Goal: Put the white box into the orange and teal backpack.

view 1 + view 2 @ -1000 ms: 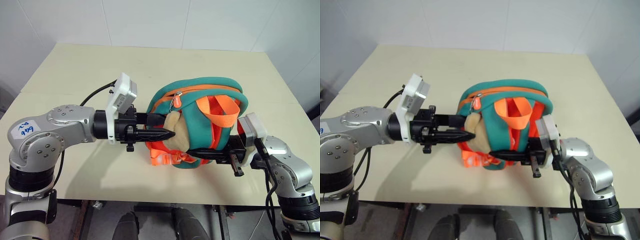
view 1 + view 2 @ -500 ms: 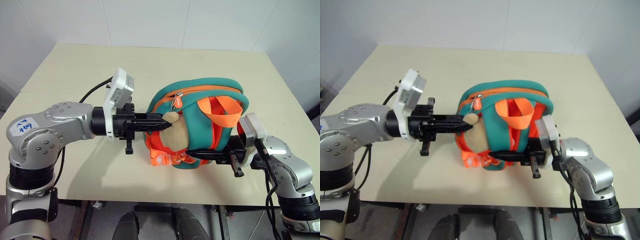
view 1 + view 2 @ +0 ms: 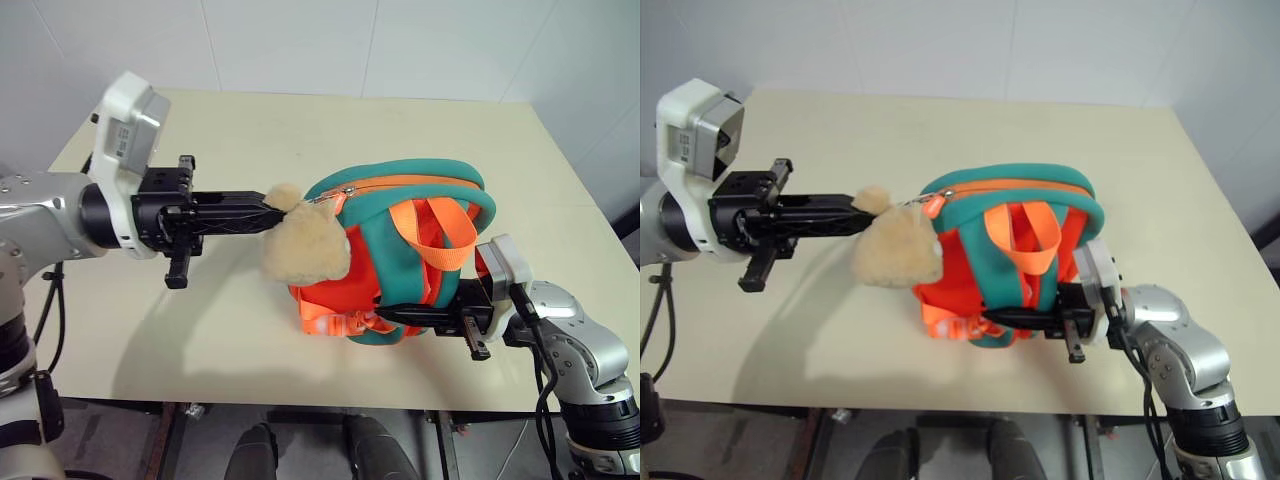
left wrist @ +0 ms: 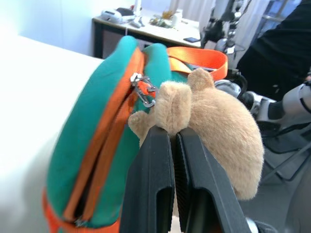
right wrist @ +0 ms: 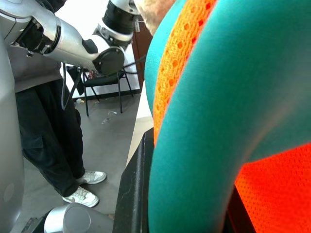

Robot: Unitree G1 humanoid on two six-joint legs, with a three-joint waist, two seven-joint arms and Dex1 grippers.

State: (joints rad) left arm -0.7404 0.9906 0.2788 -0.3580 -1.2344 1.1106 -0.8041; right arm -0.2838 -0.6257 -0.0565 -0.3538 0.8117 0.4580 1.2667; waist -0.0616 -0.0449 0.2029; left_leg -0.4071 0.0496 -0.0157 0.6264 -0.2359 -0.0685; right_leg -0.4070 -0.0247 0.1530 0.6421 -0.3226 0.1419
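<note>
The orange and teal backpack (image 3: 400,255) was seen standing on the cream table (image 3: 300,130), near the table's front edge and roughly midway across it. Its teal-edged top arch was turned upward, and its long axis ran across the table from left to right, with the orange zipper line following the arch. The zipper looked partly open, with a dark gap between its orange edges. Orange webbing straps (image 3: 432,225) were looped over the side facing the camera.

A tan plush toy (image 3: 303,245) was attached by a small metal clip near the zipper pull and was stretched out to the left of the backpack. The left gripper (image 3: 272,204) was held level, pointing to the right, and was clenched on a small limb of the plush toy; in the left wrist view its fingers (image 4: 160,165) were pressed together around that tan fabric.

The right gripper (image 3: 385,312) was pointed left at the backpack's lower right side, pinched on a teal shoulder strap (image 5: 204,126).
</note>
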